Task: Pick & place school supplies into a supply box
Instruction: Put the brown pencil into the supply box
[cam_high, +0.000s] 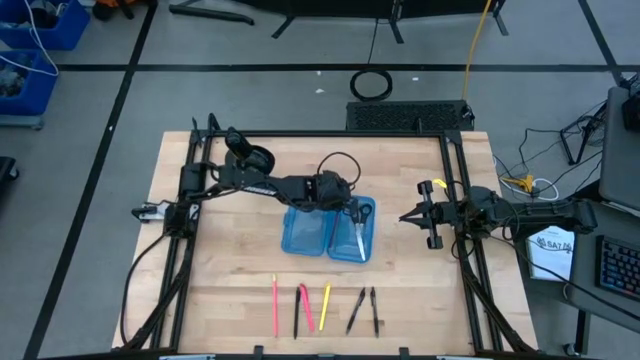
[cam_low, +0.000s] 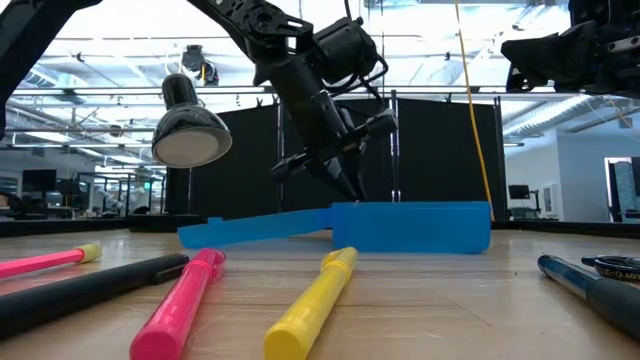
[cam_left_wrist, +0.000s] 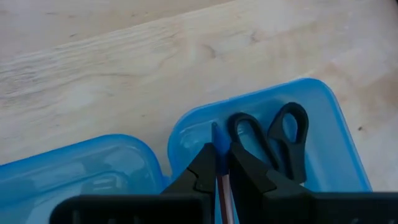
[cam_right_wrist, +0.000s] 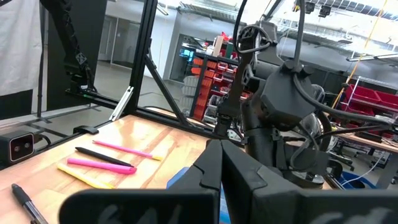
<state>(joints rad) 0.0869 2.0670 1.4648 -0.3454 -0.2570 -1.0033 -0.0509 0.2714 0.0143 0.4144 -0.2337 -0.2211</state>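
Nearest you, the pens (cam_high: 323, 308) lie in a row on the bench (cam_high: 220, 260). Beyond, your left claw (cam_left_wrist: 222, 177) pinches a thin pen over the supply box (cam_high: 330, 235), beside the scissors (cam_left_wrist: 273, 140); lower before releasing. Right claw (cam_high: 425, 215) waits, pressed together.

No legible text, labels, brand marks, numbers or signs appear in any view. The white sheet (cam_high: 549, 250) at about 3 o'clock beyond the table edge in the high view carries dark print, too small to read. The pens, the blue case and the arms show no readable markings. Background shelving and monitors in the low and right wrist views show no decipherable characters.
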